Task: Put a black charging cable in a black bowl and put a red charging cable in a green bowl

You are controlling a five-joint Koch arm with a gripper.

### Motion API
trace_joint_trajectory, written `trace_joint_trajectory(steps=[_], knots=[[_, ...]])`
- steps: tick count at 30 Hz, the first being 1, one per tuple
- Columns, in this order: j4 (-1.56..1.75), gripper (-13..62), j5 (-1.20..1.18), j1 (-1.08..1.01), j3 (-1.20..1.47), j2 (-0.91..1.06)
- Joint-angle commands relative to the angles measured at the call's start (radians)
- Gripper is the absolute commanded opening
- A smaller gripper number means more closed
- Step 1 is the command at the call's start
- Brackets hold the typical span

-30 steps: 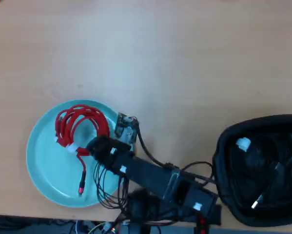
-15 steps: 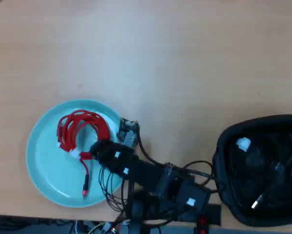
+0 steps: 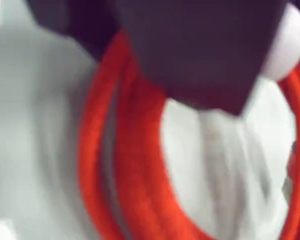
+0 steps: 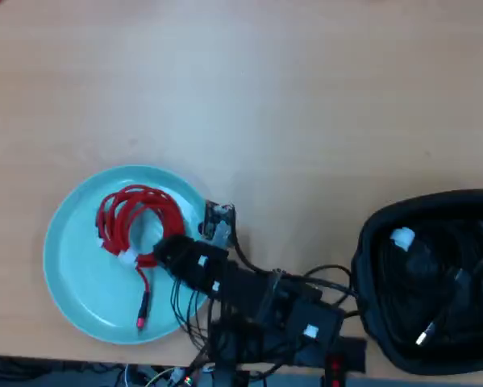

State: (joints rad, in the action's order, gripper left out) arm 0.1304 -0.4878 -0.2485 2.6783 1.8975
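Observation:
The red charging cable (image 4: 136,219) lies coiled in the green bowl (image 4: 76,274) at the lower left of the overhead view, its plug end trailing toward the bowl's near rim. My gripper (image 4: 159,251) sits over the bowl's right side, shut on the coil beside its white band tie. In the blurred wrist view the dark gripper (image 3: 200,95) overlaps the red charging cable (image 3: 134,165) from above, with the pale green bowl (image 3: 34,140) behind. The black charging cable (image 4: 435,278) rests inside the black bowl (image 4: 366,242) at the right edge.
The arm's body, with loose wires around it, runs from the gripper to its base (image 4: 297,322) at the bottom edge, between the two bowls. Light wooden table (image 4: 289,105) fills the upper part of the overhead view.
The gripper has drawn back slightly toward the lower right, and the red coil has shifted the same way with it inside the green bowl. The black bowl and its cable have not moved.

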Motion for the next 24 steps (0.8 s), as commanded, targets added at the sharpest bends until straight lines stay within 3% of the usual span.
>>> trace_joint_trajectory(steps=[1,6,13,20,24], knots=[[0.11,-6.1,-0.015,0.026,-0.029,0.005],[0.106,-4.7,-0.014,0.02,-0.054,0.006],[0.0,7.3,-0.044,-0.032,-0.11,0.009],[-0.615,31.6,-0.044,-0.021,-0.367,0.009],[-0.808,37.3,-0.046,-0.021,-0.468,0.008]])
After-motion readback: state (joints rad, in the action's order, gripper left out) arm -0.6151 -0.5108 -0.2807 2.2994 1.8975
